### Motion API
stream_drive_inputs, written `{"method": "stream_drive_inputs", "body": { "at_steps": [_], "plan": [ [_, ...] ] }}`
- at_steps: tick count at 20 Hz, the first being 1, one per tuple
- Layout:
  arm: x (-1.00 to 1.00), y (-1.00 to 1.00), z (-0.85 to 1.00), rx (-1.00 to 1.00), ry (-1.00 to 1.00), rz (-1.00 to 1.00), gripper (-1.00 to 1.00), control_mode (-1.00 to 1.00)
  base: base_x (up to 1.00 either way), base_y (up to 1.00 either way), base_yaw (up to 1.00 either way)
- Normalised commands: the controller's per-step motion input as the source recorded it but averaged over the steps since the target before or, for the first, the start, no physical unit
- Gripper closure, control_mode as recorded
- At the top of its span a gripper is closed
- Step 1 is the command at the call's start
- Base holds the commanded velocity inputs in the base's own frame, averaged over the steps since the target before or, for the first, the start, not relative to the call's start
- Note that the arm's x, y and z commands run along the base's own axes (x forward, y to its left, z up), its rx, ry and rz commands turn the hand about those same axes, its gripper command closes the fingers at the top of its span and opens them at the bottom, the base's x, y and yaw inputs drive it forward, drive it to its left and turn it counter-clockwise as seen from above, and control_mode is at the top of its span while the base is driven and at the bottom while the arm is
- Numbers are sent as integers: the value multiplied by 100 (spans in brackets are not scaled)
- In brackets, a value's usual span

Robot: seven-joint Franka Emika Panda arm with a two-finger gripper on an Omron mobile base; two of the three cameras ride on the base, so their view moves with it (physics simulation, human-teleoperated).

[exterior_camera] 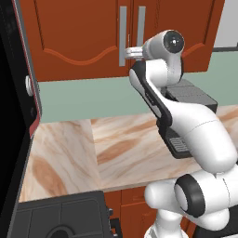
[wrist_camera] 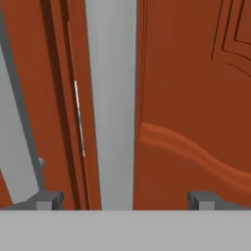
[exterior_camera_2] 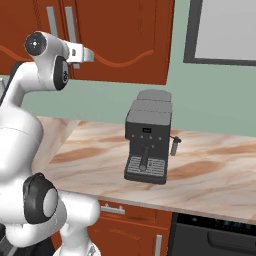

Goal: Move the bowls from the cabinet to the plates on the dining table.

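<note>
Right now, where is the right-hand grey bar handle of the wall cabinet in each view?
Left base view: right handle, top centre, above the arm's wrist.
Right base view: top left, above the wrist.
Hand view: wide grey bar down the middle, between the open hand's tips.
Shared landmark: the left handle beside it, across the door seam.

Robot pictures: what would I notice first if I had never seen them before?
First the big white arm, stretched up to the red-brown cabinet on the wall. Its open gripper sits right at one of the grey bar handles in the hand view, with a fingertip on either side of it. On the marble-look counter below stands a black coffee machine.
</note>
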Motion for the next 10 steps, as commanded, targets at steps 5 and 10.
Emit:
{"method": "stream_drive_inputs", "body": {
  "at_steps": [5,10],
  "plan": [
    [29,1,1,0,-4,0,-100,-100,0,0,0],
    [39,0,0,0,-3,0,-100,-100,0,0,0]
  ]
}}
